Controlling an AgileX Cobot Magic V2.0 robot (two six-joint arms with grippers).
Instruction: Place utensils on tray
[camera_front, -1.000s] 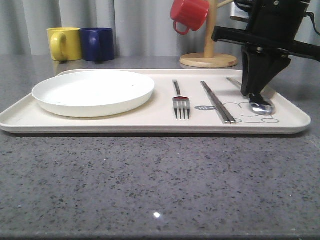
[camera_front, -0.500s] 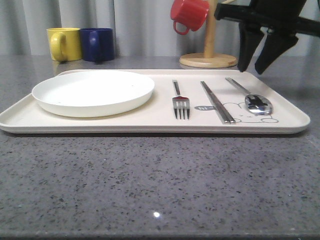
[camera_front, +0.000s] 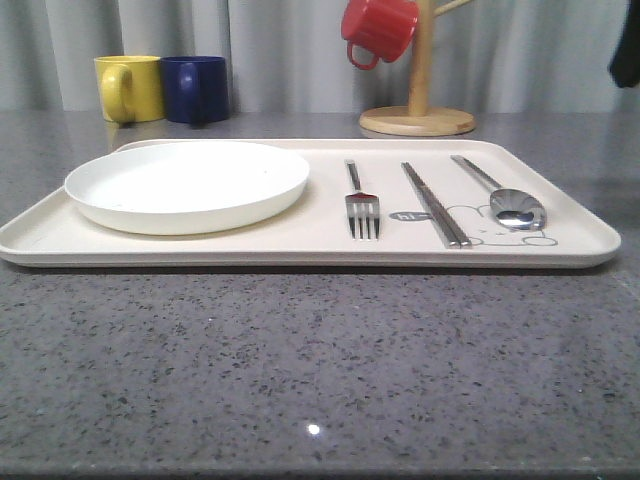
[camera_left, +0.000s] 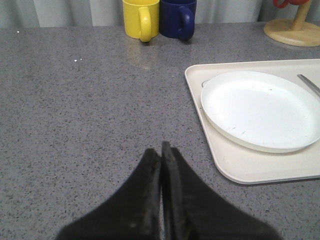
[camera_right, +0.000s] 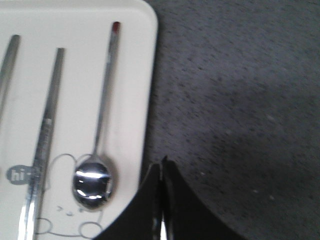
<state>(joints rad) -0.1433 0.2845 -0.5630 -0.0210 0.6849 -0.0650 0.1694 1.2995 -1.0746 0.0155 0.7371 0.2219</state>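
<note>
The cream tray (camera_front: 300, 240) lies across the grey table. On its right half rest the fork (camera_front: 362, 205), the chopsticks (camera_front: 435, 203) and the spoon (camera_front: 503, 198), side by side. The spoon (camera_right: 97, 150) and chopsticks (camera_right: 44, 145) also appear in the right wrist view, over the rabbit drawing. My right gripper (camera_right: 161, 167) is shut and empty, raised above the tray's right edge (camera_right: 145, 125). My left gripper (camera_left: 161, 150) is shut and empty over bare table, left of the tray (camera_left: 240, 167).
A round white plate (camera_front: 187, 183) sits on the tray's left half. Behind the tray stand a yellow mug (camera_front: 128, 87) and a blue mug (camera_front: 195, 88). A wooden mug tree (camera_front: 418, 110) holds a red mug (camera_front: 378, 30) at the back right.
The right gripper has let go of the spoon, risen from the tray and pulled away to the upper right. The spoon now lies free on the tray.
</note>
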